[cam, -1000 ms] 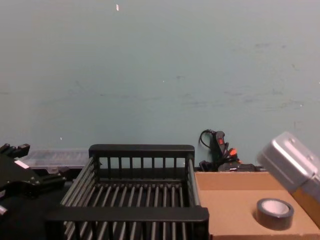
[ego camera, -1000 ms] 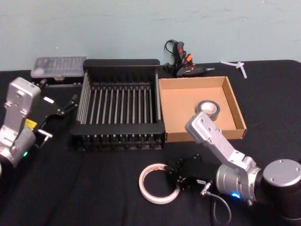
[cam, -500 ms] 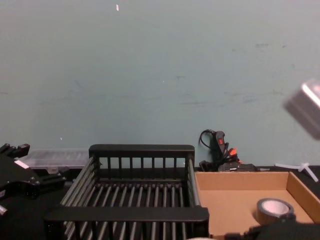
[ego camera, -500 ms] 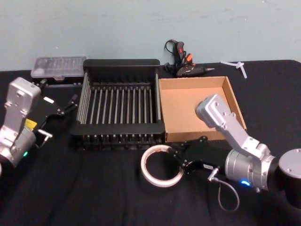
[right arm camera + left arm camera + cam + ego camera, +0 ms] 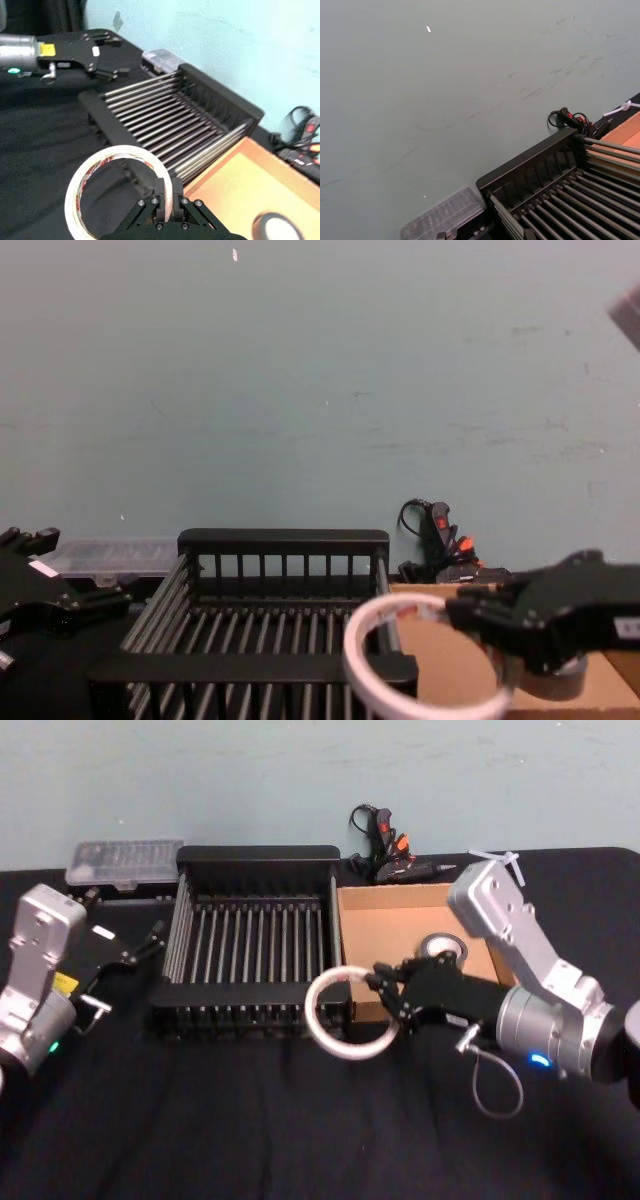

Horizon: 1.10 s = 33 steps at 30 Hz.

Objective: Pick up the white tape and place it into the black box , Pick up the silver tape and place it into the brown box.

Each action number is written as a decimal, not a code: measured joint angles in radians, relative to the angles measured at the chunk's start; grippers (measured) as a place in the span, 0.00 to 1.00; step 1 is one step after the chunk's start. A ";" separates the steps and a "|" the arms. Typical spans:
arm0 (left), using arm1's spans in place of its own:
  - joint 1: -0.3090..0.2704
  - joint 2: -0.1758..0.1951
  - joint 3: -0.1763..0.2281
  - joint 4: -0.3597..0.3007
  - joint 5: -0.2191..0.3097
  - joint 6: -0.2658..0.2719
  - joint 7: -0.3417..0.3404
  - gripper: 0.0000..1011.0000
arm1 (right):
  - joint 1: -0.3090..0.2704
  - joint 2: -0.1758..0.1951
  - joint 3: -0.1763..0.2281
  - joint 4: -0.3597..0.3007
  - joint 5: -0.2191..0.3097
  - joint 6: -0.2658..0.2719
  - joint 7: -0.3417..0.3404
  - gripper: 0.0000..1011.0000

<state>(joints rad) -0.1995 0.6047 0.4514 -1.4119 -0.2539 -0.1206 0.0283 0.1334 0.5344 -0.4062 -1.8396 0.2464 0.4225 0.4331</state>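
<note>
The right hand (image 5: 385,988) holds the white tape (image 5: 345,1014) by the roll's wall, its fingers pinched across the band near the middle of the head view, with the ring hanging clear of the desk (image 5: 250,1120) and tilted over the near right corner of the black box (image 5: 255,862). In the right wrist view the fingers (image 5: 165,192) clamp the roll's rim at lower centre, and the crate's bars run off toward the upper right beyond it. The silver tape (image 5: 441,946) already lies in the brown box (image 5: 400,895), right of centre in the head view, partly hidden by the arm. To do this step well, the roll likely needs carrying further toward the left of the frame, past the thick front rim, until the whole ring sits over the barred floor; letting go where it is now could leave it caught on the rim or dropped between the two boxes. Lowering it close to the bars before the fingers part should stop it rolling or bouncing out. The left hand (image 5: 135,953) waits at the left of the head view beside the crate, fingers wide apart, holding nothing.
</note>
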 joint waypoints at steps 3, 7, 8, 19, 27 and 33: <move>0.000 0.000 0.000 0.000 0.000 0.000 0.000 0.99 | 0.029 -0.008 0.000 0.019 -0.001 -0.001 -0.005 0.09; 0.000 0.000 0.000 0.000 0.000 0.000 0.000 0.99 | 0.075 -0.024 -0.005 0.055 -0.008 -0.005 -0.008 0.09; 0.000 0.000 0.000 0.000 0.000 0.000 0.000 0.99 | 0.098 -0.034 -0.009 0.073 -0.013 -0.008 -0.010 0.09; 0.000 0.000 0.000 0.000 0.000 0.000 0.000 0.99 | 0.248 -0.107 -0.050 0.222 -0.050 -0.023 -0.009 0.09; 0.000 0.000 0.000 0.000 0.000 0.000 0.000 0.99 | 0.345 -0.170 -0.083 0.354 -0.079 -0.042 -0.002 0.09; 0.000 0.000 0.000 0.000 0.000 0.000 0.000 0.99 | 0.416 -0.220 -0.109 0.467 -0.104 -0.061 0.006 0.09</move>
<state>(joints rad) -0.1995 0.6047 0.4514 -1.4120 -0.2539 -0.1205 0.0283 0.5496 0.3146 -0.5151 -1.3730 0.1425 0.3613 0.4393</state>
